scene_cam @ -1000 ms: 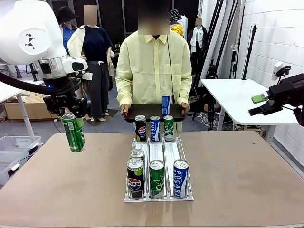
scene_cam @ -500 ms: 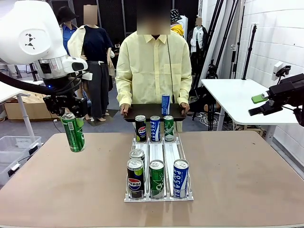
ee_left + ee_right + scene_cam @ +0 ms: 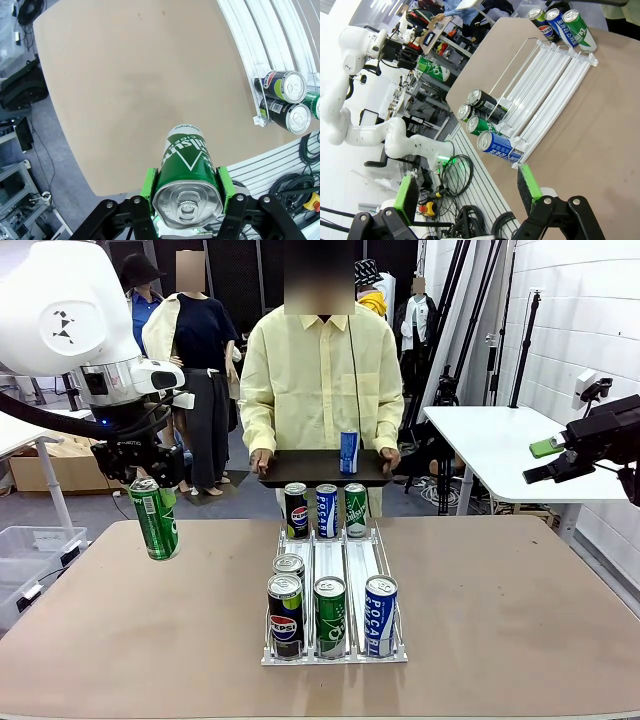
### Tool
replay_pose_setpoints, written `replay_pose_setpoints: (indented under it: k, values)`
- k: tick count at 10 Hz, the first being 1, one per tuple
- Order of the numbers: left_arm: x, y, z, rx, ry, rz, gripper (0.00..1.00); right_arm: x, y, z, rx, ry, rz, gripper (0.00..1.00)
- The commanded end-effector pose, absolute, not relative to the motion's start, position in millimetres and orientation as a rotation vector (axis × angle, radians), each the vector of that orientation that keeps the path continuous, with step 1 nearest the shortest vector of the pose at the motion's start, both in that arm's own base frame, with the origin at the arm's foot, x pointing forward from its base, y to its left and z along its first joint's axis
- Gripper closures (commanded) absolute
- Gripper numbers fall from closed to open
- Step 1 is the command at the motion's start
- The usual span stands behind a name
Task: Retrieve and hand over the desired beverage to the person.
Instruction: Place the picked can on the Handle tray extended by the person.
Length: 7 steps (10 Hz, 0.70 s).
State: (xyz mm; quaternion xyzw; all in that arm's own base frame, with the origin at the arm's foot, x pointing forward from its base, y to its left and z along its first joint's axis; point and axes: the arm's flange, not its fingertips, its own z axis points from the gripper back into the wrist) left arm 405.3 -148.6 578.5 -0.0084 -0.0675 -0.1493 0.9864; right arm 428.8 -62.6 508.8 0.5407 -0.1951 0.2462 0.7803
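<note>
Above the left edge of the tan tabletop (image 3: 150, 640), your left gripper (image 3: 150, 483) was clamped on a tall green aluminium soda can (image 3: 154, 519), its green pads (image 3: 148, 183) pressed to opposite sides just under the rim. The can hung clear of the table and leaned slightly; gripping it near the top left the lower body free, which would suit setting it down upright.

At the table's middle stood the clear wire-and-plastic three-lane can rack (image 3: 334, 570). Cans were grouped at its near and far ends, and the bare lanes between them presumably let the stock slide forward for picking.

At the far side, the person in the pale-yellow button-up shirt (image 3: 322, 375) held a flat black tray (image 3: 310, 468) level in both hands, one slim blue can (image 3: 348, 453) standing on it. Judging by that posture, the tray was offered as the drop-off surface, and the green can was well apart from it.

Your right gripper (image 3: 465, 192) rested off to the right side of the table, its jaws spread wide and nothing between them, evidently parked to keep the handover path free.
</note>
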Motion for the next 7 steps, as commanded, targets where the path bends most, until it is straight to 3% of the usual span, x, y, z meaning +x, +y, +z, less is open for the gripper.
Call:
replay_pose_setpoints:
  k: [1, 7]
  values:
    - [404.5, -146.6, 582.5, -0.019, -0.138, -0.293, 1.00, 429.4, -61.8, 509.6, 1.170, -0.428, 0.530, 0.00]
    - [404.5, -146.6, 582.5, -0.019, -0.138, -0.293, 1.00, 429.4, -61.8, 509.6, 1.170, -0.428, 0.530, 0.00]
